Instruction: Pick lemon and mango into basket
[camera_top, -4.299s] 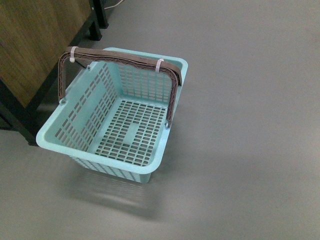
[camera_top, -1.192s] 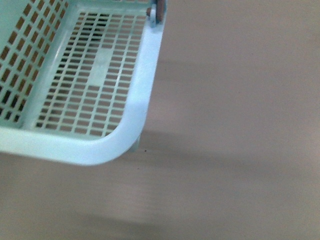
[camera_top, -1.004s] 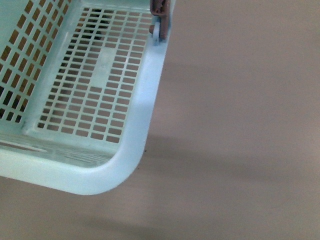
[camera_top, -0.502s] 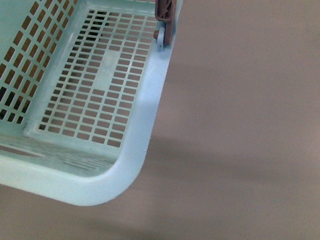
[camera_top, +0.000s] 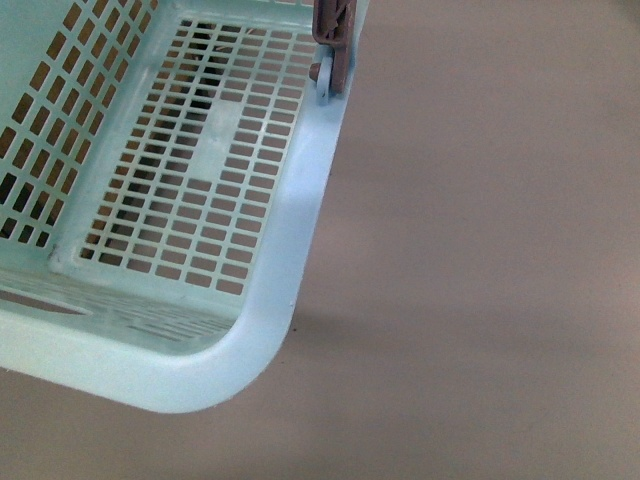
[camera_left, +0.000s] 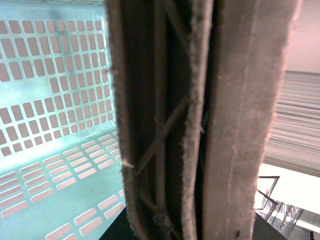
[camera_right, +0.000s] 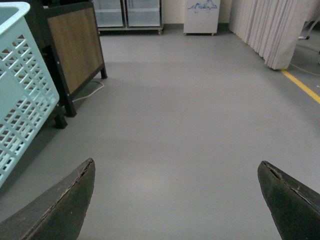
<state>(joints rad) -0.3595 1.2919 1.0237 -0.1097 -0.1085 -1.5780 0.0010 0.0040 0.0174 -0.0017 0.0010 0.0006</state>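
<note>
Aqua basket (camera_top: 300, 220) looms close, empty; no lemon or mango shows. Its handles (camera_left: 240, 120) fill the left wrist view, so I cannot tell whether the left fingers grip them. The right fingers (camera_right: 60, 210) gape wide, holding nothing. Picking seems not yet begun; next comes finding the fruit.

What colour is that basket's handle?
Grey-brown, a rough matte strip. The handle shows best in the left wrist view, close up against the light aqua basket.

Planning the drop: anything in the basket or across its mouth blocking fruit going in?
Nothing visible inside: the basket floor is bare. Its handles fill the left wrist view, so they may cross the opening there. No mango or lemon in view.
</note>
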